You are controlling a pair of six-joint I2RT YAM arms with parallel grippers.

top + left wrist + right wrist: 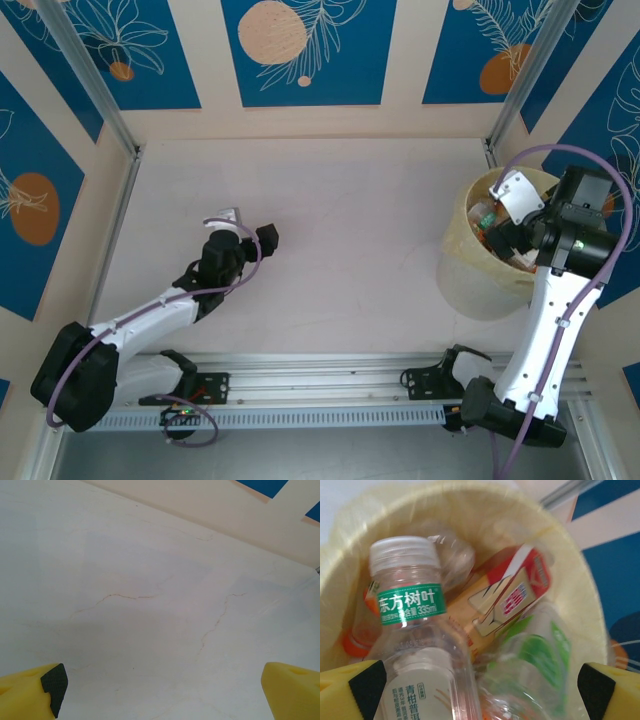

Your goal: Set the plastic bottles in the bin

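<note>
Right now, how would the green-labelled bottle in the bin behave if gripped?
The green-labelled bottle looks clear and empty, so probably light. Its thin plastic would likely buckle. Resting on other bottles, it may slip or roll.

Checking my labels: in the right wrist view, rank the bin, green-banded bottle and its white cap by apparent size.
1. bin
2. green-banded bottle
3. white cap
Nearness to the camera inflates the bottle.

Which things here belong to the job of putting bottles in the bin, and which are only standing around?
Belong to the job:
- bin
- plastic bottles, lying in the bin
- right gripper, open over the bin
- left gripper, open over the table

Only around:
- table
- blue wall panels
- metal rail at the near edge
</note>
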